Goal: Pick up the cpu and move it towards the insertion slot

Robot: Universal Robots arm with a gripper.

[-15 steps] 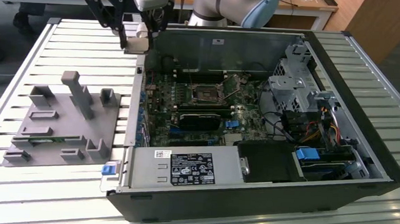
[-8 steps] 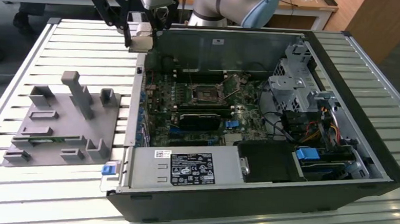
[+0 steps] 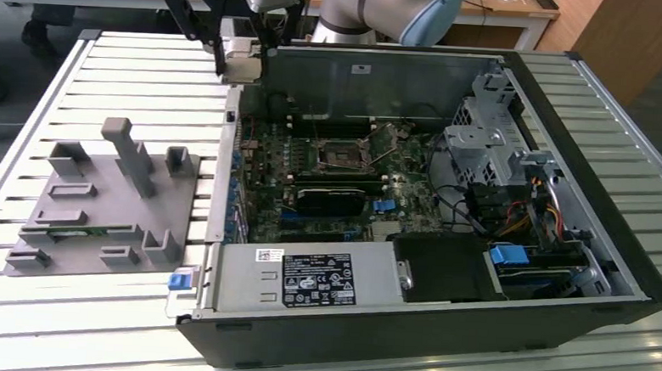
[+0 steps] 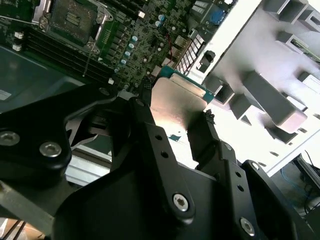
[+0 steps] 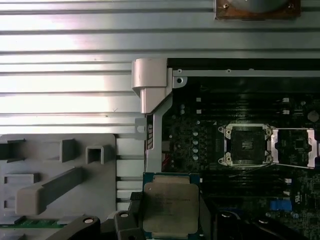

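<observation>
gripper clamped on the cpu, flat faces out | cpu held above case edge, probably clear of the board | insertion slot lay further inward over the board, well apart from cpu

Grey tray on slatted table, beside open computer case.

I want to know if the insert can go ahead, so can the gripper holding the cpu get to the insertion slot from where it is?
Probably yes. The gripper holds the cpu above the case's edge, and the insertion slot lies open-topped on the board, its cover swung aside, with nothing over it.
</observation>
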